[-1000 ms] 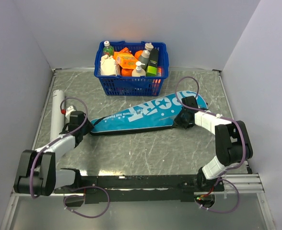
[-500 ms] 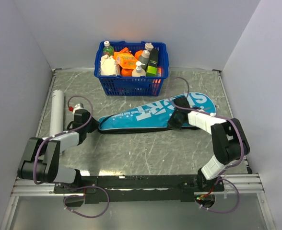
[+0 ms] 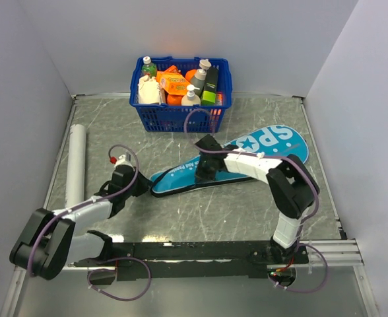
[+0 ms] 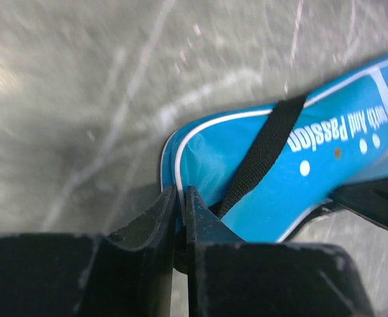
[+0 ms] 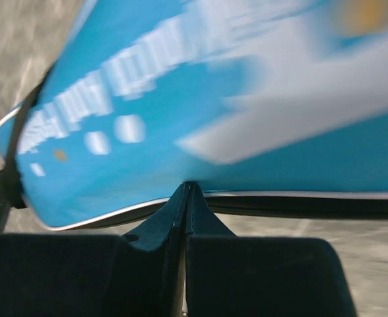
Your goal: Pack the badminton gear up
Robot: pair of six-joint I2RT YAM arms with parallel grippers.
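The teal "SPORT" case [image 3: 253, 150] lies flat and slanted across the table, wide end at the back right. In the left wrist view its narrow end [image 4: 247, 165] has white piping and a black strap. My left gripper [image 3: 143, 185] [image 4: 181, 193] is shut on that narrow end's rim. My right gripper [image 3: 204, 173] [image 5: 188, 186] is shut, its tips pressed against the dark near edge of the case [image 5: 181, 99] about a third of the way along from the narrow end. I cannot tell whether it pinches anything there. The long white tube [image 3: 75, 165] lies along the left wall, left of the left arm.
A blue plastic basket [image 3: 181, 120] of bottles and orange packs stands at the back, just behind the case. Grey walls close in the left, right and back. The black rail [image 3: 194, 251] with both arm bases runs along the near edge.
The left gripper moved right with the case's narrow end and closed on it. The right gripper slid left along the case's near edge from the head. The case shifted right.
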